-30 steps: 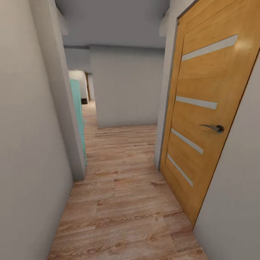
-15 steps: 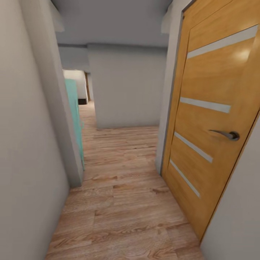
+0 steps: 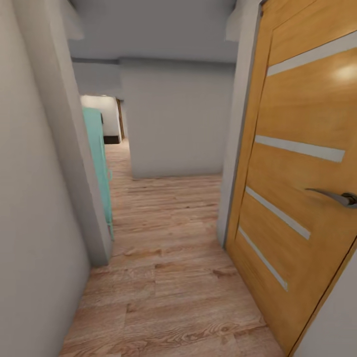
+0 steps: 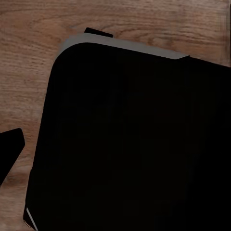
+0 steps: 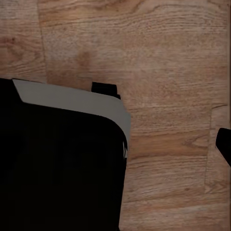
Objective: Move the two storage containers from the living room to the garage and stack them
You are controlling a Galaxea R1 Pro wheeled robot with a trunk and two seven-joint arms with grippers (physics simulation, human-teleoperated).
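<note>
The two storage containers are out of view. I am in a narrow corridor with a light wood-plank floor (image 3: 168, 277). In the left wrist view a dark fingertip (image 4: 9, 149) pokes in at the picture's edge over the planks, beside my black base (image 4: 134, 144). In the right wrist view a dark sliver of a fingertip (image 5: 225, 144) shows at the edge, with the grey-rimmed black base (image 5: 57, 168) to the left of it. Neither view shows how the jaws stand, and nothing is seen between them.
An orange wooden door (image 3: 302, 148) with pale stripes and a metal handle (image 3: 339, 197) stands close on the right. A pale wall (image 3: 34, 208) runs along the left to a corner (image 3: 89, 198). Behind the corner is a teal panel (image 3: 99, 163). A grey wall (image 3: 176, 124) closes the corridor ahead, with a passage (image 3: 119, 148) to its left.
The whole picture has shifted: the camera has moved forward along the corridor. The door and left wall loom larger, and the handle has slid toward the right edge.
</note>
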